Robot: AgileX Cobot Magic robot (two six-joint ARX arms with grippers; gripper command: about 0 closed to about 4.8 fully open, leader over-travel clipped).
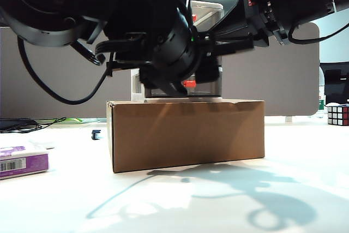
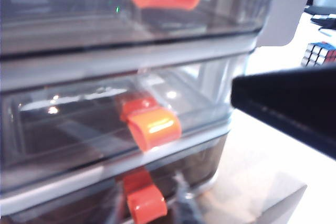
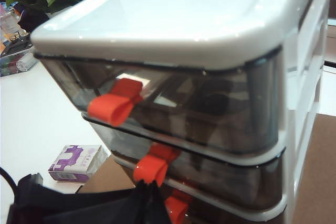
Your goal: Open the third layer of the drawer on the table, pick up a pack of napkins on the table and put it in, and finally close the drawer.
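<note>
On the brown cardboard box I see the white-framed smoky three-drawer cabinet, left gripper at its red-orange bottom knob, right gripper alongside; both jaw states unreadable.

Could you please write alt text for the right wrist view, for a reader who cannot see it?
A white-framed cabinet of three smoky see-through drawers with red-orange knobs fills the view, standing on a brown cardboard box. A purple-and-white pack of napkins lies on the white table beside it; a dark arm part is beside the third layer's knob.
</note>
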